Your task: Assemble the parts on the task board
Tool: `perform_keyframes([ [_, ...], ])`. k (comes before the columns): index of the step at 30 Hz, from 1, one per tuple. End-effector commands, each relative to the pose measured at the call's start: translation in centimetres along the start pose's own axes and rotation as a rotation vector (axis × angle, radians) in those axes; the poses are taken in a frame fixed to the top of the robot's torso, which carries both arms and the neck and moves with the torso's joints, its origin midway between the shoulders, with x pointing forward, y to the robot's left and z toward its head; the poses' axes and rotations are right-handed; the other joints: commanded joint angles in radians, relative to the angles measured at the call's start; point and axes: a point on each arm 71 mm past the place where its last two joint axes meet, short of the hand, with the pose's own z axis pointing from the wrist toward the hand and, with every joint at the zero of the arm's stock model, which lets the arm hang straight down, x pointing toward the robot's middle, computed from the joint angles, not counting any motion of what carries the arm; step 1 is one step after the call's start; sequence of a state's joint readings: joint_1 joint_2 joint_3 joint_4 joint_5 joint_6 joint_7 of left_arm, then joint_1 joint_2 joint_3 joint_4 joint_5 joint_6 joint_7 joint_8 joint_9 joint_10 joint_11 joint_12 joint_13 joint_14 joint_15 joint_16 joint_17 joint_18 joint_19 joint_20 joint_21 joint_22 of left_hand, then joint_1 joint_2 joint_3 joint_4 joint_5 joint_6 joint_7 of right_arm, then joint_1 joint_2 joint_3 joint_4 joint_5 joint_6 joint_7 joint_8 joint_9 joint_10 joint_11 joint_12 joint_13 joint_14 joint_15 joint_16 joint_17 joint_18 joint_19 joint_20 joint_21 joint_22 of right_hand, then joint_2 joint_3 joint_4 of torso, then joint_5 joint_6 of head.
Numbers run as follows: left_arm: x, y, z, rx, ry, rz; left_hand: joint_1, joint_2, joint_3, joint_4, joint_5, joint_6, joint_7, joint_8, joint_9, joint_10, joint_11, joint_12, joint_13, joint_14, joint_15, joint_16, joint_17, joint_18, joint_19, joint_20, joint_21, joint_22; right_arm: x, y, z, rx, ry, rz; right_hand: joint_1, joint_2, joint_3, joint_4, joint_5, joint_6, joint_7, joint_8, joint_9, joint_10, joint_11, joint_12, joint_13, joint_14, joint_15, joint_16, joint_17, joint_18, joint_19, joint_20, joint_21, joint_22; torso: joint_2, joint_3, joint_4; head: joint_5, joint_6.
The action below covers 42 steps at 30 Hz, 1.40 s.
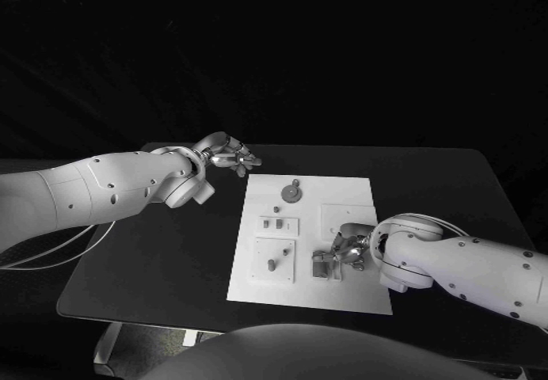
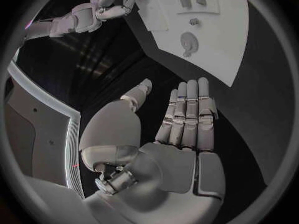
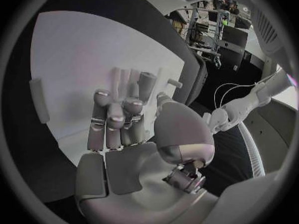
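Your right hand (image 1: 352, 252) hovers over the board (image 1: 343, 297), near its right edge, fingers curled over small grey parts (image 1: 322, 265); you cannot tell whether it grips one. Your left hand (image 1: 225, 155) hovers off the board's far-left corner, fingers extended, holding nothing.

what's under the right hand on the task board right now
The right hand hovers over a grey part near the task board's near edge. Whatever lies beneath its fingers is covered.
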<state>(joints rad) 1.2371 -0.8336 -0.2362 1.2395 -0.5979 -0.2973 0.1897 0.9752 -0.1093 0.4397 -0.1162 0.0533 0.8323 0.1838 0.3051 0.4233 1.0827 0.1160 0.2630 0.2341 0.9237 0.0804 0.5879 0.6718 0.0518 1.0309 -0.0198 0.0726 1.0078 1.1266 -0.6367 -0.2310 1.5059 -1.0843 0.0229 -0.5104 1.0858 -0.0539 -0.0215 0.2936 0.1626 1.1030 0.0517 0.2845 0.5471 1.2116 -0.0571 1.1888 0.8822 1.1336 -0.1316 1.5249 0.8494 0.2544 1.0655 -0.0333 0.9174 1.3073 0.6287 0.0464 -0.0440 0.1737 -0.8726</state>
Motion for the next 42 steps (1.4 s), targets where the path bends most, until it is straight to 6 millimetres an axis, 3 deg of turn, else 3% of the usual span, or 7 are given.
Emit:
perform_keyframes([
  [1,0.1,-0.2,0.0,0.010,0.008,-0.001,0.010,-0.004,-0.002,-0.001,0.003,-0.001,0.002,0.001,-0.001,0.008,0.002,-0.006,0.001,0.007,0.000,-0.006,0.001,0.015,-0.004,0.001,-0.002,0.000,-0.2,0.2,-0.4,-0.045,-0.048,-0.029,0.043,-0.003,-0.003,-0.007,-0.002,0.005,0.005,-0.003,0.002,0.002,0.002,-0.002,0.002,0.003,-0.005,-0.002,0.002,0.007,-0.002,-0.007,0.001,0.011,0.000,0.0004,-0.0007,-0.001,0.000],
  [9,0.0,-0.2,0.0,0.008,0.007,0.000,0.011,-0.004,-0.002,-0.002,0.003,-0.002,0.002,0.001,-0.001,0.007,0.002,-0.006,0.001,0.007,0.000,-0.006,0.002,0.015,-0.004,0.001,-0.002,0.000,-0.1,-0.2,-1.3,-0.078,-0.068,-0.057,0.155,0.004,-0.076,-0.005,-0.002,0.010,0.003,0.003,0.007,0.011,0.000,-0.001,0.003,0.013,-0.004,-0.004,-0.001,0.007,0.009,-0.003,0.001,0.009,0.000,0.0004,-0.0010,-0.002,0.000],
  [20,0.1,-0.2,0.0,0.008,0.009,-0.001,0.012,-0.004,-0.003,-0.002,0.003,-0.002,0.002,0.001,-0.001,0.008,0.002,-0.006,0.002,0.007,0.000,-0.007,0.003,0.015,-0.004,0.001,-0.002,0.000,0.5,0.1,-1.2,-0.104,0.002,-0.108,0.156,0.004,-0.076,-0.005,-0.002,0.010,0.003,0.003,0.007,0.011,0.000,-0.001,0.003,0.013,-0.004,-0.004,-0.001,0.007,0.009,-0.003,0.001,0.009,0.000,0.0005,-0.0012,-0.004,0.000],
  [21,0.1,-0.2,0.0,0.008,0.009,-0.001,0.013,-0.004,-0.003,-0.002,0.003,-0.002,0.003,0.001,-0.001,0.008,0.002,-0.006,0.002,0.007,0.000,-0.007,0.003,0.015,-0.004,0.001,-0.002,0.000,0.5,0.3,-1.2,-0.107,0.001,-0.116,0.239,-0.018,-0.048,-0.049,0.007,0.015,-0.004,0.007,0.009,0.015,-0.002,0.002,0.004,0.013,-0.006,-0.004,-0.001,0.007,0.009,-0.010,0.001,0.009,0.000,0.0004,-0.0008,-0.004,0.000],
  [22,0.1,-0.2,0.0,0.008,0.010,-0.001,0.013,-0.004,-0.003,-0.002,0.003,-0.002,0.003,0.001,-0.001,0.008,0.002,-0.007,0.002,0.007,0.000,-0.007,0.003,0.015,-0.004,0.001,-0.002,0.000,0.6,0.4,-1.2,-0.109,0.001,-0.123,0.247,-0.020,-0.046,-0.053,0.008,0.016,-0.004,0.007,0.010,0.016,-0.002,0.002,0.004,0.013,-0.006,-0.004,-0.001,0.007,0.008,-0.011,0.001,0.009,0.000,0.0004,-0.0008,-0.004,0.000],
  [24,0.1,-0.2,0.0,0.009,0.011,-0.001,0.013,-0.004,-0.003,-0.002,0.003,-0.002,0.003,0.001,-0.001,0.008,0.002,-0.007,0.002,0.007,0.000,-0.007,0.003,0.015,-0.004,0.001,-0.001,0.000,0.6,0.7,-1.1,-0.113,-0.003,-0.138,0.268,-0.039,-0.018,-0.019,0.002,0.017,0.002,0.006,0.010,0.020,-0.001,0.002,0.005,0.014,-0.002,-0.006,-0.002,0.007,0.011,0.001,-0.004,0.005,0.000,0.0002,0.0001,-0.006,0.000],
  [42,0.1,-0.2,0.0,0.008,0.012,-0.002,0.015,-0.004,-0.004,-0.004,0.003,-0.002,0.002,0.001,-0.001,0.008,0.002,-0.007,0.002,0.007,0.000,-0.008,0.004,0.015,-0.004,0.001,-0.001,0.000,0.5,0.9,-0.9,-0.091,-0.023,-0.205,0.304,-0.054,-0.007,-0.006,0.000,0.017,0.003,0.006,0.011,0.020,0.001,0.002,0.006,0.014,0.002,-0.006,-0.002,0.007,0.011,0.008,-0.004,0.006,0.000,-0.0002,0.0000,-0.003,0.000],
])
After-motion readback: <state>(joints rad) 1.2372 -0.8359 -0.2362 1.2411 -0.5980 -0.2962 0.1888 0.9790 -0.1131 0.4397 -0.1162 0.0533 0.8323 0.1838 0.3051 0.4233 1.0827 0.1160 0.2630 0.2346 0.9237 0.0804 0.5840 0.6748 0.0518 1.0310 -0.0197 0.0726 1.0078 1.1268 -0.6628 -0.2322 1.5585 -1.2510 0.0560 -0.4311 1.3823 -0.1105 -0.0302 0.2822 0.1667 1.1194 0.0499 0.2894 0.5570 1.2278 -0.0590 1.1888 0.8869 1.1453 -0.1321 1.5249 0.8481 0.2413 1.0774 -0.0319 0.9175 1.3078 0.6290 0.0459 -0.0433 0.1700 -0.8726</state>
